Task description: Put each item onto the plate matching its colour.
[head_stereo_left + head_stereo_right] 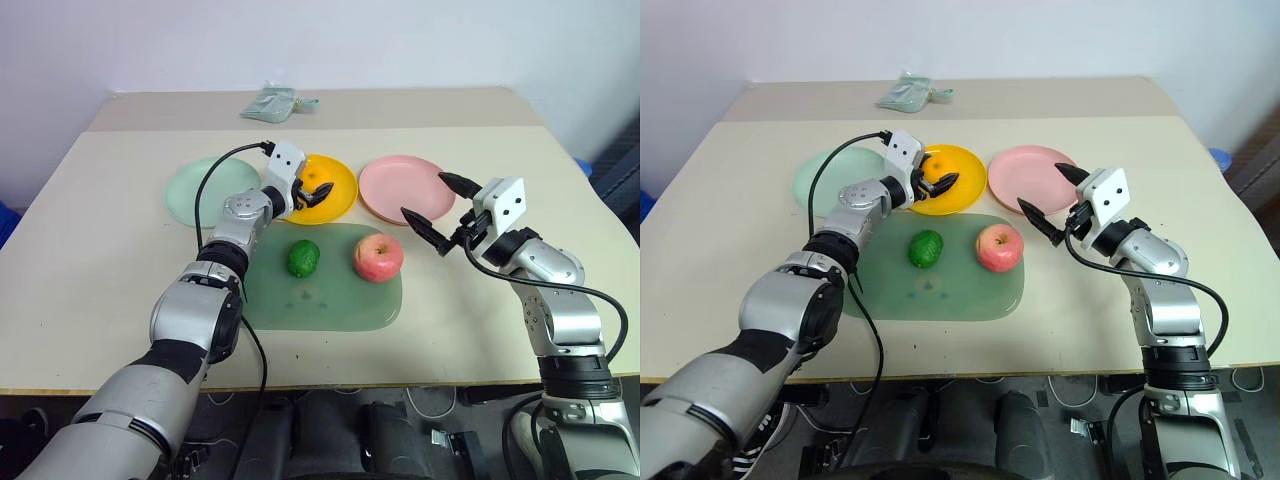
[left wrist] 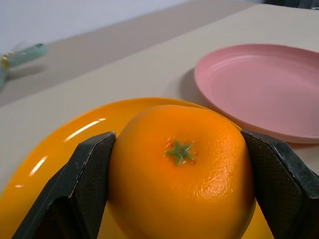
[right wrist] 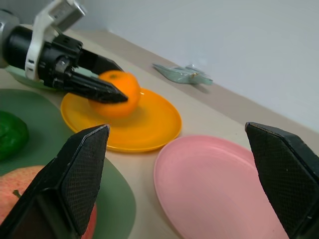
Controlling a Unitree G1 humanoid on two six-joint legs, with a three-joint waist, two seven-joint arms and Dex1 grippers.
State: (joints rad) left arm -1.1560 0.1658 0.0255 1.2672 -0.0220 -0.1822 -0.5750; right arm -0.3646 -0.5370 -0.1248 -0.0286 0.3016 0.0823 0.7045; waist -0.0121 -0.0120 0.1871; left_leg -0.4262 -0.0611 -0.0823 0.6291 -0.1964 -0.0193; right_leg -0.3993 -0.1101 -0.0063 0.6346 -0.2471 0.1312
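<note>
My left gripper [image 1: 312, 194] is shut on the round orange [image 2: 182, 169], one finger pressed to each side, over the yellow plate [image 1: 342, 198]. I cannot tell whether the orange rests on the plate. The bumpy dark-green fruit [image 1: 303, 258] and the red-pink apple [image 1: 378, 257] lie side by side on the translucent green cutting mat [image 1: 330, 305]. The mint green plate [image 1: 195, 192] is left of the yellow one, and the pink plate [image 1: 395, 185] is to its right. My right gripper [image 1: 422, 196] is open and holds nothing, hovering at the pink plate's near edge, just right of the apple.
A small pale-green packet [image 1: 272, 102] lies near the table's far edge. Bare table stretches to the left of the mint plate and to the right of the pink plate.
</note>
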